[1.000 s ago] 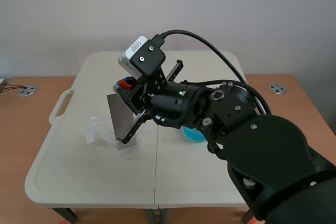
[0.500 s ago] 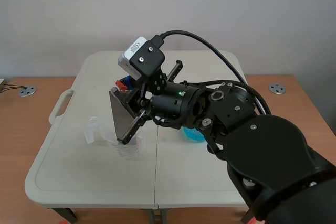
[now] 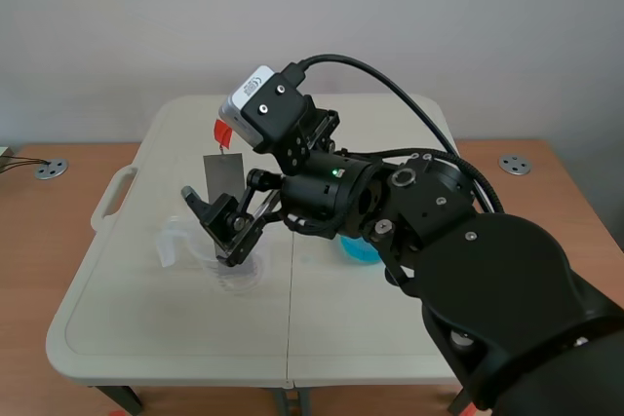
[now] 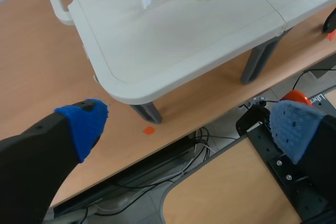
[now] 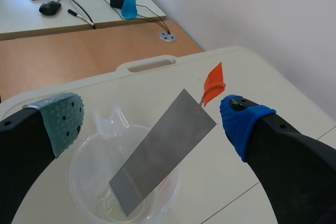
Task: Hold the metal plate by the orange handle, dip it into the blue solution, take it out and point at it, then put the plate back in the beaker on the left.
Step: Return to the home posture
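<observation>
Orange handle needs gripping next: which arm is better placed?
Right: right gripper, open, straddles the metal plate, one pad beside the orange handle; left gripper hangs low off the table's edge.

The grey metal plate [image 5: 160, 153] leans in the clear beaker [image 5: 86, 182], between the spread fingers of the right pincer [image 5: 151, 121]. Its orange handle [image 5: 212, 83] sits at the plate's upper end, just beside one fingertip. The blue solution [image 3: 357, 251] sits mostly hidden behind that pincer's arm.
</observation>
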`<move>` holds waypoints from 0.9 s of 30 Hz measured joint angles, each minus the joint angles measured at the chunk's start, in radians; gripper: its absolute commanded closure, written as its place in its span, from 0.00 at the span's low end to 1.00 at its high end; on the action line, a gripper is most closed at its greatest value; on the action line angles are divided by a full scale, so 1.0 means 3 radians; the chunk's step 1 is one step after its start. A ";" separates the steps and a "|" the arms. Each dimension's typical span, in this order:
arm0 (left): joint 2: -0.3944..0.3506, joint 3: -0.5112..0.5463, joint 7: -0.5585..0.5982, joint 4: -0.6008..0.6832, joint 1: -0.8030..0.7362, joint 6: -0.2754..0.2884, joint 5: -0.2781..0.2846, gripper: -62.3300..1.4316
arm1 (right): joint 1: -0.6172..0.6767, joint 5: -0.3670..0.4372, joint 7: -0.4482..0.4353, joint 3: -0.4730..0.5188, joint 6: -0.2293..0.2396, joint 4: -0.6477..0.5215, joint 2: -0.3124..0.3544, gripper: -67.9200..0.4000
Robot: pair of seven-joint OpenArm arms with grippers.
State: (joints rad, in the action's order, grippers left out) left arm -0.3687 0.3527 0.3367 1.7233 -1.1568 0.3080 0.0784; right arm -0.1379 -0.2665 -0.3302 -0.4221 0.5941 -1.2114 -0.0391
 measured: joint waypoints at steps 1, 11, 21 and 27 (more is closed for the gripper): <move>0.0000 -0.0006 -0.0094 0.0000 0.0034 -0.0001 -0.0001 0.00 | 0.0000 0.0000 -0.0022 0.0000 0.0000 0.0000 0.0000 0.13; 0.0000 -0.0011 -0.0187 0.0000 0.0286 0.0008 0.0000 0.00 | 0.0000 0.0322 -0.0022 0.0000 0.0000 -0.0028 0.0111 0.03; -0.0014 -0.0011 -0.0187 0.0000 0.0898 0.0121 -0.0001 0.00 | 0.0245 0.0833 0.0003 0.0221 -0.0001 -0.0627 0.0704 0.02; -0.0183 -0.0047 -0.0188 0.0000 0.1179 0.0226 -0.0001 0.00 | 0.0734 0.1167 0.0228 0.0533 -0.0042 -0.1092 0.1104 0.02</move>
State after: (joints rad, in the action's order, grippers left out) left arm -0.4236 0.3386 0.2802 1.7233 -0.8032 0.3759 0.0780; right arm 0.0822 0.0837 -0.2619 -0.2623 0.5816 -1.5391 0.2920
